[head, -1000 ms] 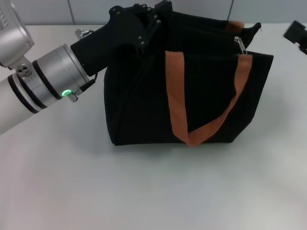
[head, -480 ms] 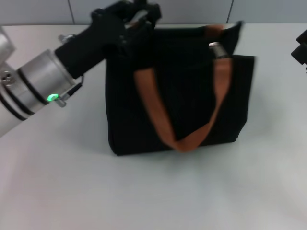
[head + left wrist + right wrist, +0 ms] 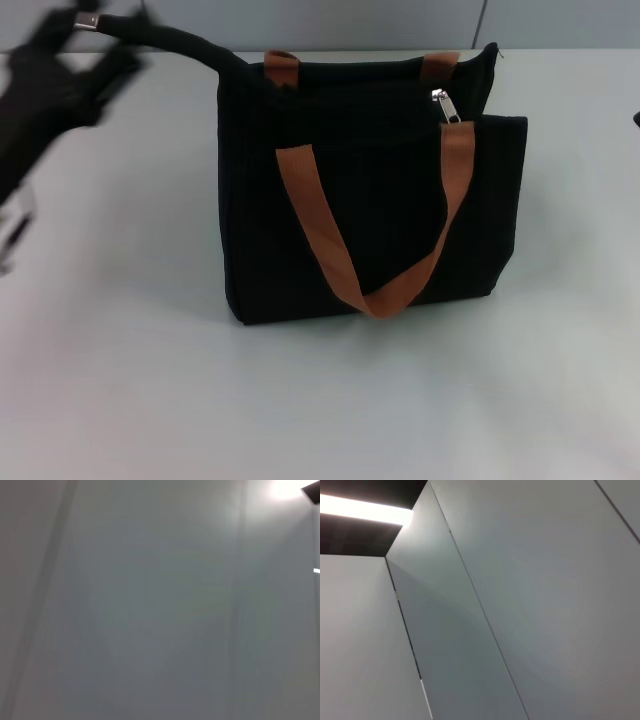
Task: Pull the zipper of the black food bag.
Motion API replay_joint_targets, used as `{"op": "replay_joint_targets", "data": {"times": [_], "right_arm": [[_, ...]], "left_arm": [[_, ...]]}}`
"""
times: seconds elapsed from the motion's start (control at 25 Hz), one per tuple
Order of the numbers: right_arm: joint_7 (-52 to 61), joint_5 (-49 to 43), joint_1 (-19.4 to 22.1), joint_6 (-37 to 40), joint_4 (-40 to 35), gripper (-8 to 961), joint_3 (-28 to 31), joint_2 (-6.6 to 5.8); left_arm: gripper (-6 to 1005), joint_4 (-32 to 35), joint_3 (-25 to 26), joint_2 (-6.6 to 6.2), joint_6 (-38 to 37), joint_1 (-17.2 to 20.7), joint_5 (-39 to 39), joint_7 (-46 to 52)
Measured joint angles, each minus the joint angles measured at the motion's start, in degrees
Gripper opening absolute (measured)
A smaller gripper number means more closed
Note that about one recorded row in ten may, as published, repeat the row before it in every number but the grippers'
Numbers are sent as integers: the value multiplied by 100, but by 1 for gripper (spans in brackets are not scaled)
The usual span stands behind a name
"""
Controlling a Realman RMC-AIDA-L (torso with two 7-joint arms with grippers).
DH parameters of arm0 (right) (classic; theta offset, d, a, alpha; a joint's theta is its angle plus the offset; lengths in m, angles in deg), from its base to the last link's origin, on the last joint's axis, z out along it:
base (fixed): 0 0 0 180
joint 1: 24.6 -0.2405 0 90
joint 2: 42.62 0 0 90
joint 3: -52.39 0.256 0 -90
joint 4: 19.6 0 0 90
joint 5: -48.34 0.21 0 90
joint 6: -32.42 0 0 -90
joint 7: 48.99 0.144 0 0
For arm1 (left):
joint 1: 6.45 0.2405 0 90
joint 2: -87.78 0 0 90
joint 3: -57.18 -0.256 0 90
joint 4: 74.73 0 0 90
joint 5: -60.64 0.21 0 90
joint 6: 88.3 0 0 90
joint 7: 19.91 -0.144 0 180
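Observation:
The black food bag stands upright mid-table in the head view, with orange-brown strap handles. The zipper, a small silver pull tab, sits at the bag's top right, near the right handle's end. My left gripper is a dark blur at the far left, well away from the bag's body. A black strip arches from the bag's top left corner toward it; whether the gripper holds the strip does not show. Only a dark sliver of my right gripper shows at the right edge.
The bag rests on a pale table that runs back to a grey wall. Both wrist views show only grey wall panels and a bright light strip.
My left arm has swung left, off the bag's top, toward the frame's edge. The bag shifted left and now stands squarer. The right gripper has drawn almost out of view to the right.

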Motion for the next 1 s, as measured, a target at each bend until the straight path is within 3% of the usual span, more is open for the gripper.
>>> {"op": "replay_joint_targets", "data": {"times": [0.16,0.32,0.36,0.44,0.52,0.64,0.76,0.84,0.88,1.0], "right_arm": [[-72,0,73,54,7,766,114,1],[-194,-11,63,153,9,767,153,4],[-267,-27,42,200,8,767,125,4],[-442,-109,0,271,-35,768,34,-2],[-585,-336,-38,291,-186,768,-73,-14],[-633,-1072,-96,307,-523,768,-121,-33],[-658,-1990,-259,293,-679,768,-126,-38],[-693,-2529,-369,245,-687,767,-126,-28],[-712,-2752,-428,230,-671,767,-128,-19],[-745,-3291,-551,186,-601,767,-133,-7]], "left_arm": [[783,-17,633,-5,-268,564,14,11],[783,-18,738,-15,-326,676,23,25],[783,-33,953,-79,-594,970,62,49],[783,-66,860,-274,-1163,1135,445,57],[783,-57,825,-432,-1748,1121,1273,55],[783,-28,824,-523,-2191,989,2203,13],[783,52,837,-494,-2219,793,3105,-10],[783,76,836,-476,-2200,748,3295,-11],[783,115,828,-428,-2178,598,3838,-10],[783,127,827,-359,-2137,393,4480,24]]}}
